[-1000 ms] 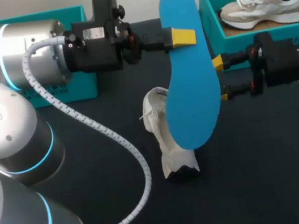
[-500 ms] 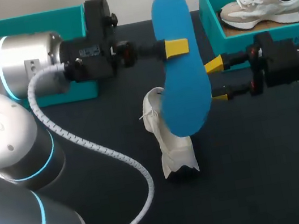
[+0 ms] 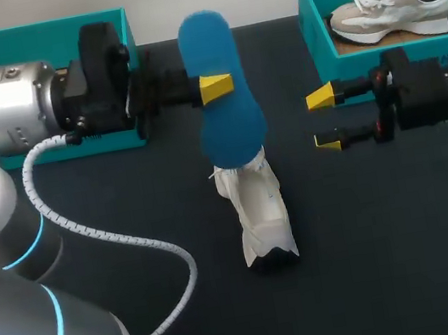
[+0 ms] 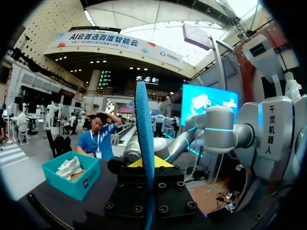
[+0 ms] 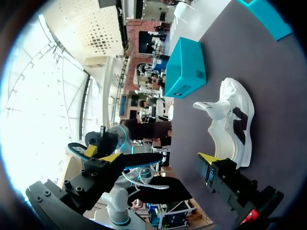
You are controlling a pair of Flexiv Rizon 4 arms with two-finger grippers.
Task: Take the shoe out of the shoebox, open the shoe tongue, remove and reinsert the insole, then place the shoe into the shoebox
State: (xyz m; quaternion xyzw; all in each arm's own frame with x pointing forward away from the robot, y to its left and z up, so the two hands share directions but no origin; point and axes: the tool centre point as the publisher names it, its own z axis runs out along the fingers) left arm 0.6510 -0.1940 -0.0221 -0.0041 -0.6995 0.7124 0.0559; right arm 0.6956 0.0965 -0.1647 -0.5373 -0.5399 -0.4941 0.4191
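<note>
My left claw [image 3: 212, 88], clamped on the insole [image 3: 225, 120], carries it left over the shoe [image 3: 258, 205], away from my right claw [image 3: 324, 121], fingers apart.

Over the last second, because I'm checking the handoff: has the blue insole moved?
Yes. The blue insole, held in the left gripper, has moved left, away from the right-hand teal shoebox.

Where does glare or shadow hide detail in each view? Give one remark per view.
Head view: even light, a soft sheen on the left arm's silver shell, hardly any shadow beneath the white shoe. Left wrist view: bright roof light behind the insole, held edge-on in the left claw. Right wrist view: glare bleaches the area beyond the right claw.
</note>
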